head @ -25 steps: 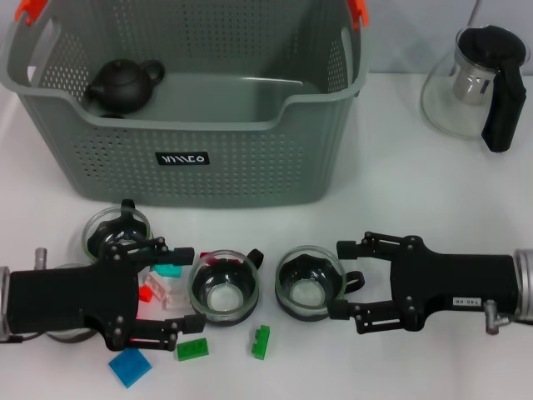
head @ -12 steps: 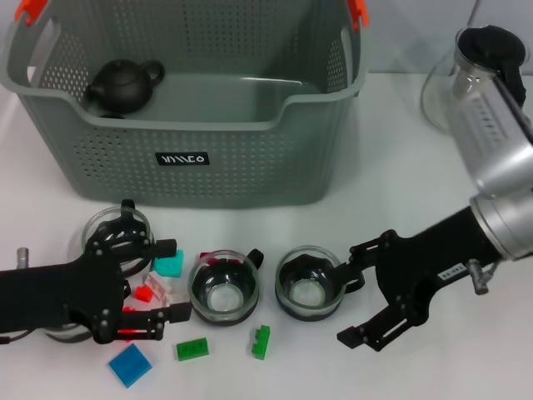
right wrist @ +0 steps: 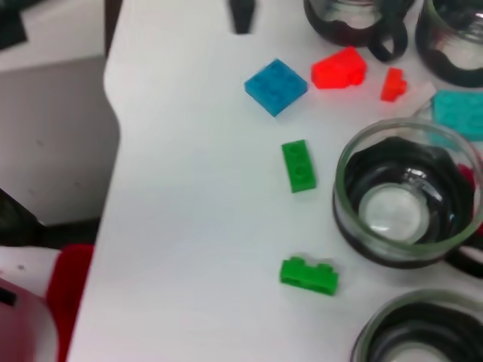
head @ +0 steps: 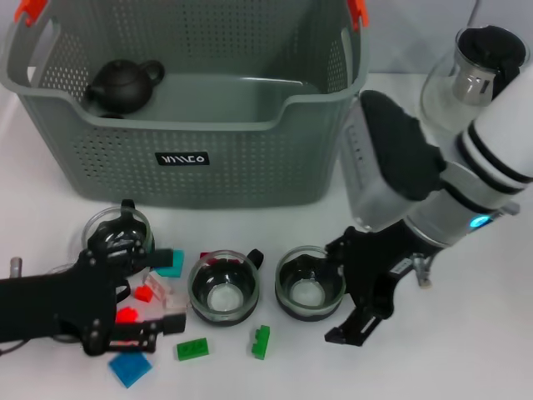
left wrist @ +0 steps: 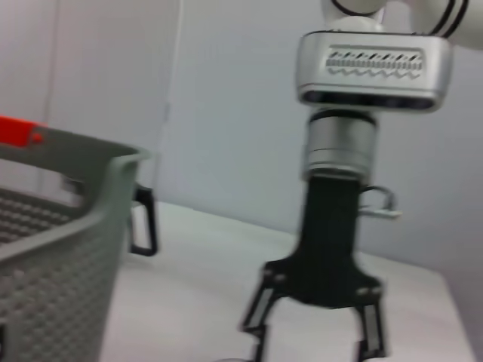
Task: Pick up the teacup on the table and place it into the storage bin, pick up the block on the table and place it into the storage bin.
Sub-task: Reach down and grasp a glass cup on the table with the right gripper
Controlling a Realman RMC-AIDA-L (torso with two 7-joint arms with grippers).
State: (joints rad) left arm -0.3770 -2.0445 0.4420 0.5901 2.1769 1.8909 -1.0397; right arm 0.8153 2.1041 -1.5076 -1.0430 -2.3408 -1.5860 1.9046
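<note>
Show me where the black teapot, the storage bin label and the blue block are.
black teapot (head: 123,86), head view, its body.
storage bin label (head: 182,158), head view, its middle.
blue block (right wrist: 275,86), right wrist view, its top face.

It looked like a robot test lab rather than a home. A bare white table (head: 433,367) stood against a plain pale wall (left wrist: 226,113), and on it lay staged props: toy blocks (right wrist: 300,165), glass cups (head: 223,288), a grey bin (head: 191,158) and a glass pitcher (head: 475,79).
</note>
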